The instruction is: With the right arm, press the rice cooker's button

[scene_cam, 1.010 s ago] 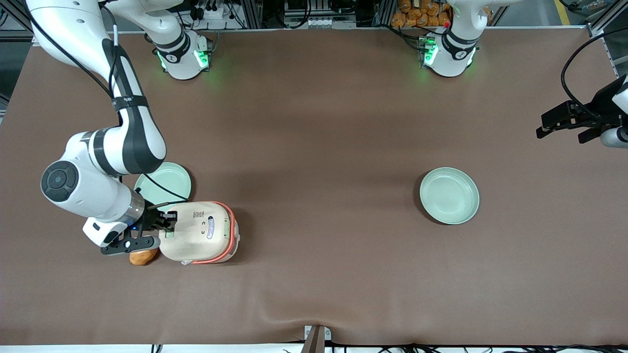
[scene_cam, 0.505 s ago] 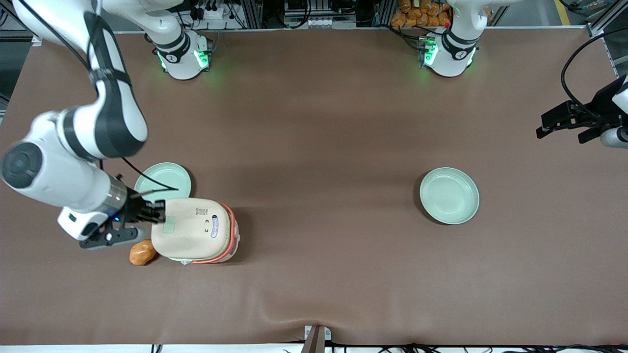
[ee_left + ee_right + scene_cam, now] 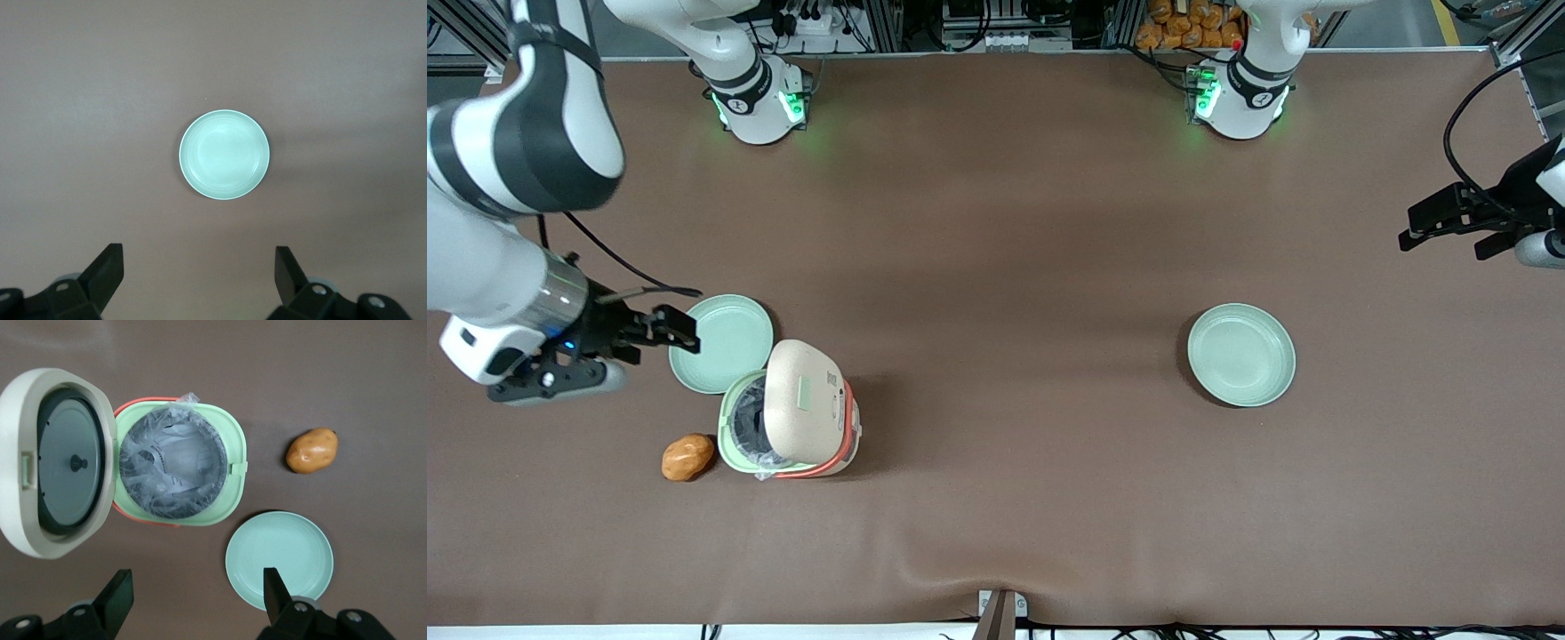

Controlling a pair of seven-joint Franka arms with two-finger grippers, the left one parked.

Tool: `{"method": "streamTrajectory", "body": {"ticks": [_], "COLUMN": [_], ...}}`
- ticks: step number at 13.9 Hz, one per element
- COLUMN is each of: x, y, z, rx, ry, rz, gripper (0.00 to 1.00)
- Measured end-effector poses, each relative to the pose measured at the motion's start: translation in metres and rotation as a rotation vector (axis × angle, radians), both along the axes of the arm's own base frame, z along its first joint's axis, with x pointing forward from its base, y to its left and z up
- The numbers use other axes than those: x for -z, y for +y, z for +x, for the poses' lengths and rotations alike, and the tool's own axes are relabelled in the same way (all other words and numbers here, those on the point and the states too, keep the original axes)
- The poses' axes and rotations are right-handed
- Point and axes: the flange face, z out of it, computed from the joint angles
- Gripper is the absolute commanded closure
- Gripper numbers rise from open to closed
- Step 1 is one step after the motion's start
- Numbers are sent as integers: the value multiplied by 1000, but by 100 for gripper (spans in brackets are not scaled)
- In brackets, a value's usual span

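Observation:
The rice cooker (image 3: 818, 458) stands on the brown table with its cream lid (image 3: 804, 402) swung up on its hinge. The pale green button (image 3: 804, 390) shows on the raised lid. The right wrist view shows the cooker's green rim (image 3: 235, 437), a dark inner pot with crumpled clear plastic (image 3: 175, 470) and the lid's grey underside (image 3: 67, 463). My right arm's gripper (image 3: 660, 334) is open and empty. It hangs apart from the cooker, toward the working arm's end, over the edge of a green plate. In the wrist view the gripper (image 3: 197, 581) shows with jaws wide apart.
A pale green plate (image 3: 725, 343) lies beside the cooker, farther from the front camera, and shows in the right wrist view (image 3: 279, 560). A brown potato (image 3: 687, 456) lies beside the cooker (image 3: 311, 451). A second green plate (image 3: 1240, 355) lies toward the parked arm's end (image 3: 225, 155).
The gripper left the lid's button and pulled back toward the working arm's end, rising. The cooker lid, shut before, has sprung open and stands upright.

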Motion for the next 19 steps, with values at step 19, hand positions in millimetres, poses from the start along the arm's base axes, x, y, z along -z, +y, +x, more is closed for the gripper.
{"method": "streamTrajectory", "body": {"ticks": [19], "x": [-29], "y": [-102], "z": [-57], "rx": [115], "ry": [153], "rz": [-108], "gripper": [0]}}
